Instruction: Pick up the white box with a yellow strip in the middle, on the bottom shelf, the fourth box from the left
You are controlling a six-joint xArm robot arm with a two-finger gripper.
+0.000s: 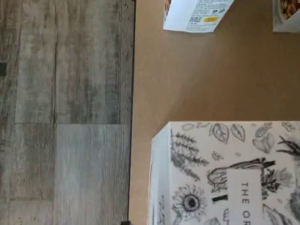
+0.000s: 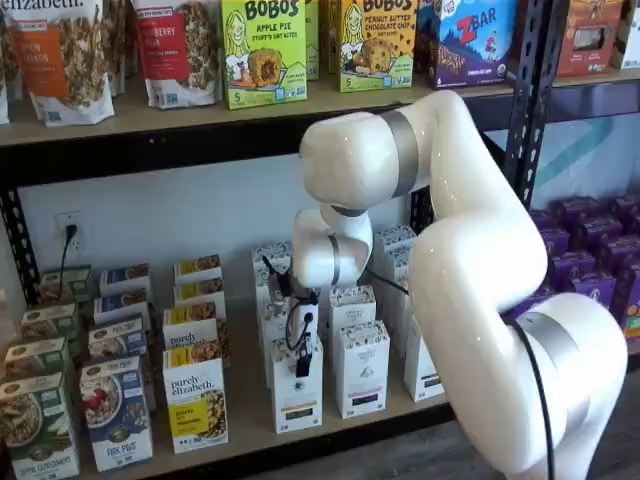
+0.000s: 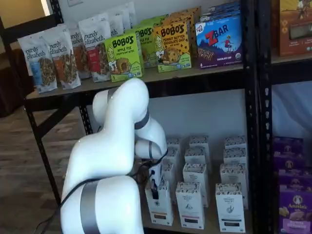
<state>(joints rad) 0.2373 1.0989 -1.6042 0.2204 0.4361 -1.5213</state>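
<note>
The white box with a yellow strip [image 2: 297, 398] [image 3: 160, 208] stands upright at the front of the bottom shelf [image 2: 250, 432], to the right of a purely elizabeth box [image 2: 196, 402]. My gripper [image 2: 303, 358] [image 3: 155, 187] hangs from the white arm over this box's top front edge. Only its thin black fingers show, side-on, and nothing is held between them. In the wrist view the box's top [image 1: 225, 173], covered in plant drawings, lies close below on the tan shelf board [image 1: 187, 84].
Like white cartons [image 2: 362, 368] [image 3: 190, 204] stand to the right and in rows behind. Colourful cereal boxes [image 2: 115, 410] fill the shelf's left. Black uprights [image 3: 251, 122] and the upper shelf of Bobo's and Zbar boxes [image 2: 265, 50] frame the bay. Grey plank floor [image 1: 65, 112] lies beyond the shelf edge.
</note>
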